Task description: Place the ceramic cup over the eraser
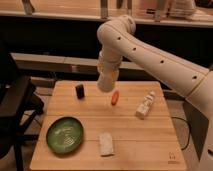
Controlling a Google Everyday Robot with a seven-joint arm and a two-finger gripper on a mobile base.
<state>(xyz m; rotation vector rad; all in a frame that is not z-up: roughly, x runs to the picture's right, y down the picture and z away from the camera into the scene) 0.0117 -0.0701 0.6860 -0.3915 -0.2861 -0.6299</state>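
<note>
The eraser [79, 91] is a small black upright block at the back left of the wooden table [150, 150]. My gripper [106, 84] hangs at the end of the white arm, above the back middle of the table. It is a little to the right of the eraser and higher than it. The arm's lower end is pale and rounded, and I cannot make out the ceramic cup as separate from it. No cup stands on the table.
A small orange-red oblong object [115, 97] lies just right of and below the gripper. A white angular bottle [145, 105] lies at the right. A green plate [65, 133] sits front left, and a flat whitish pad [105, 143] front middle. A dark chair [15, 110] stands at the left.
</note>
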